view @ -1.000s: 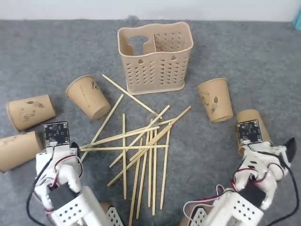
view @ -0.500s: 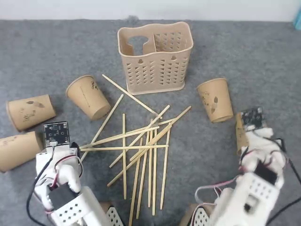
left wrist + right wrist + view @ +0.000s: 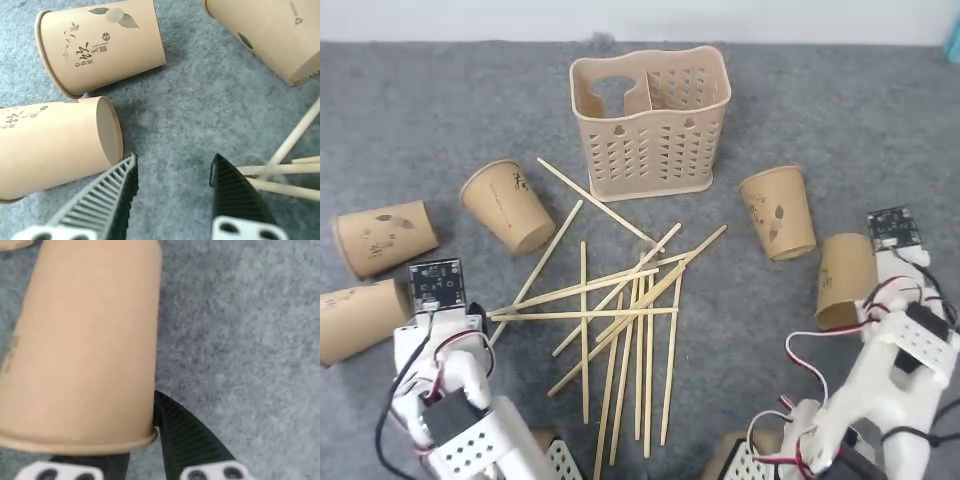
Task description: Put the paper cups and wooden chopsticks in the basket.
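A beige slotted basket (image 3: 650, 120) stands at the back middle. Several wooden chopsticks (image 3: 620, 310) lie crossed in front of it. Three paper cups lie on the left (image 3: 508, 205) (image 3: 385, 238) (image 3: 355, 318) and two on the right (image 3: 778, 212) (image 3: 847, 278). My left gripper (image 3: 172, 175) is open just above the carpet, with a cup's base (image 3: 107, 132) beside one finger and chopstick ends (image 3: 280, 167) beside the other. My right gripper (image 3: 125, 400) is shut at the rim of a lying cup (image 3: 90, 350). That cup hides one finger; the other finger (image 3: 182, 437) lies alongside it.
Grey carpet (image 3: 820, 110) covers the table. The left arm (image 3: 445, 380) stands at the front left and the right arm (image 3: 905, 340) at the front right. Two more cups (image 3: 100, 45) (image 3: 265, 30) lie farther off in the left wrist view.
The right arm has swung to the right and farther from the front edge, uncovering the front right cup in the high view. The left arm has hardly moved.
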Controlling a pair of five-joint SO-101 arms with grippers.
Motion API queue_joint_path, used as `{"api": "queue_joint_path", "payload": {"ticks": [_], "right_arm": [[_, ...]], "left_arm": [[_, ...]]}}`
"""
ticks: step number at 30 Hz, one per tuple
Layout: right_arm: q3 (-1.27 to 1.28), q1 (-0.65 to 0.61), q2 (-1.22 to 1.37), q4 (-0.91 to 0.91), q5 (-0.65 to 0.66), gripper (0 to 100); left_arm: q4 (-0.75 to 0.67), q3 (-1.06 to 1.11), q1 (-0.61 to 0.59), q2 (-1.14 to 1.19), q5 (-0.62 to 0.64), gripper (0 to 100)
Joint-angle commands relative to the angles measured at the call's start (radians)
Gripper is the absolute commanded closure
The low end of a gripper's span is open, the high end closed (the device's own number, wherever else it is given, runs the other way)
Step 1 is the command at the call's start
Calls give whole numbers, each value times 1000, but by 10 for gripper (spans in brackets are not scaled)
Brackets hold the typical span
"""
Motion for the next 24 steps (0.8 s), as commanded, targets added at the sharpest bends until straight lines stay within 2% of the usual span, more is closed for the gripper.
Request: {"api": "queue_joint_path", "payload": {"ticks": [1, 8, 13, 19, 24], "right_arm": [[-138, 21, 2, 148, -11, 991], [-523, 2, 42, 708, -11, 991], [-766, -7, 176, 1038, -5, 991], [-870, -7, 427, 1078, -12, 991], [-980, -7, 651, 1067, -107, 990]], "left_arm": [[2, -10, -2, -2, -8, 782], [0, -10, -2, -2, -9, 782], [0, -10, -2, -2, -9, 782], [2, -10, -5, -2, -9, 782], [2, -10, -5, -2, -9, 782]]}}
